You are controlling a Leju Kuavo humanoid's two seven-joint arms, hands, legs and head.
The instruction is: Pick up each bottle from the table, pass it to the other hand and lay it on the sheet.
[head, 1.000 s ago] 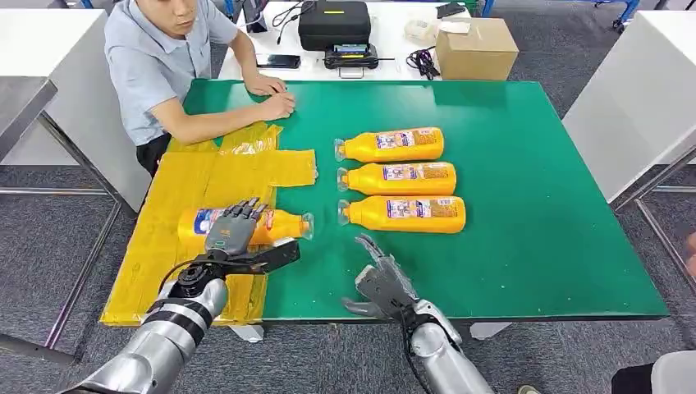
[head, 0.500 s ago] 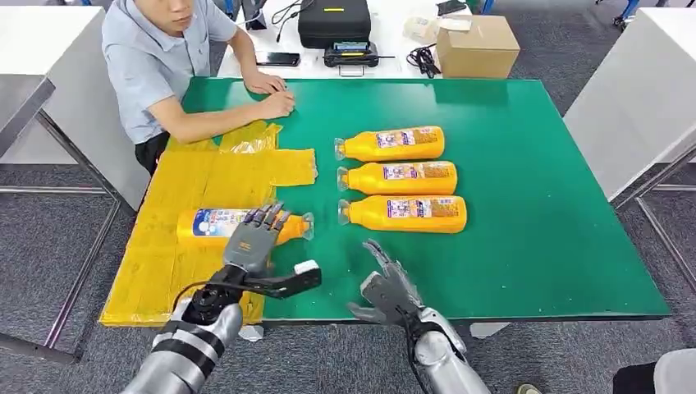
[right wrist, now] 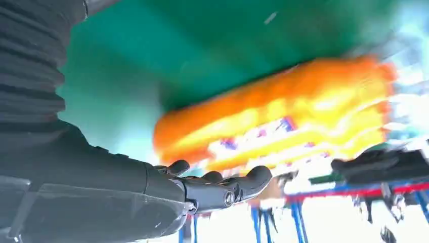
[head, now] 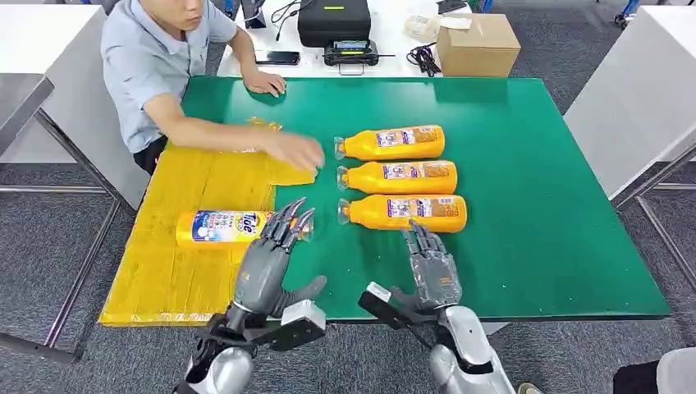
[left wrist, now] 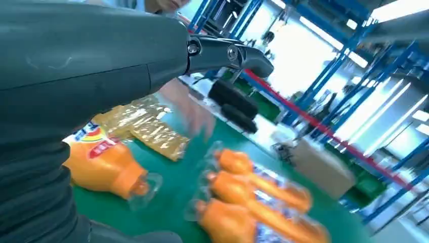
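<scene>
Both silver arms rise from below, forearms angled up and inward. The left hand (head: pixel 267 267) is empty, its fingers (head: pixel 289 223) straight, spread and pointing forward, thumb out to the side. The right hand (head: pixel 432 271) is likewise empty, fingers extended forward and slightly apart.

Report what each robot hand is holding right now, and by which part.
Nothing is held. The left hand and the right hand are both raised with fingers spread, apart from the bottles. The bottle on the sheet lies free.
</scene>
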